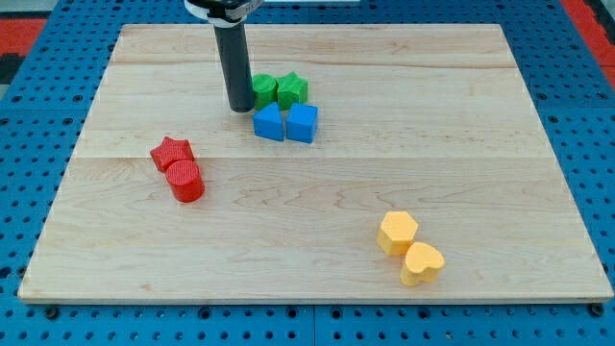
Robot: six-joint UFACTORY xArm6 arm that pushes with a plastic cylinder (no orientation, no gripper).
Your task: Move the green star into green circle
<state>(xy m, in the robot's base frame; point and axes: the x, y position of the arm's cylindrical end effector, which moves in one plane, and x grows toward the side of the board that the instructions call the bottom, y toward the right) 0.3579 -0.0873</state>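
Observation:
The green star sits near the top middle of the wooden board. The green circle touches its left side. My tip is at the end of the dark rod, just left of the green circle and close to it or touching it. The rod hides part of the circle's left edge.
A blue triangle-like block and a blue cube sit right below the green pair. A red star and red cylinder lie at the left. A yellow hexagon and yellow heart lie at the bottom right.

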